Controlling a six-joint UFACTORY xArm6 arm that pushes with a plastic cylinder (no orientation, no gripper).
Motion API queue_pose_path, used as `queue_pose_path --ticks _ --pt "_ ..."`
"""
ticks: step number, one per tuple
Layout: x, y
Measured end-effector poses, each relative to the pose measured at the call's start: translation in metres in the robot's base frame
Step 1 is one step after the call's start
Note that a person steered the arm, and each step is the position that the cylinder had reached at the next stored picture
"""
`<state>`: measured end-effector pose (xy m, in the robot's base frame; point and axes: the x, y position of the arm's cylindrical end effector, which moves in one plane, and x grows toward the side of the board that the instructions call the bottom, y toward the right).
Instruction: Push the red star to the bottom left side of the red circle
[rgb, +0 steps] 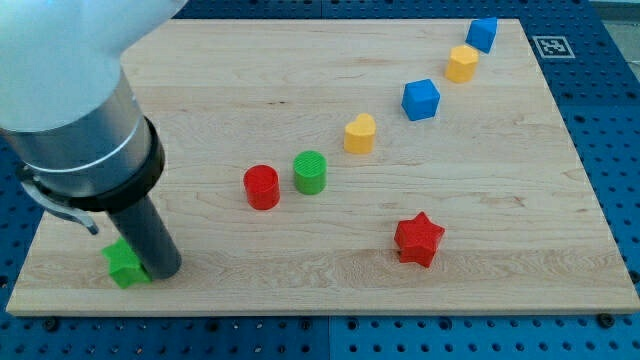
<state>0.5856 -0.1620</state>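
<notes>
Here, my tip (163, 272) is seen touching a partly hidden green block (124, 264) near the surface's (300, 290) bottom-left edge, well apart from the red star (418, 240); no pincer is fitted.

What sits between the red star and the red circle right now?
Nothing. In the camera view the stretch of board from the red star up-left to the red circle is bare wood. The green circle sits beside the red circle, off that line.

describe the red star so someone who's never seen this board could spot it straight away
Start at the wooden board and look along its bottom edge, toward the view's right. There the red star sits alone, down and to the right of the red circle and green circle. It is the only red star-shaped block; the other red one is a round cylinder.
</notes>
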Motion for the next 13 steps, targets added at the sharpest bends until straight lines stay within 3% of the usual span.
queue_pose_path --ticks 3,6,8,10,11,12,13 --pt "0.000 -0.007" --pt "0.000 0.120" --pt "0.033 0.179" --pt "0.033 0.324" --pt "0.006 0.367" --pt "-0.025 0.368" --pt "-0.025 0.368"
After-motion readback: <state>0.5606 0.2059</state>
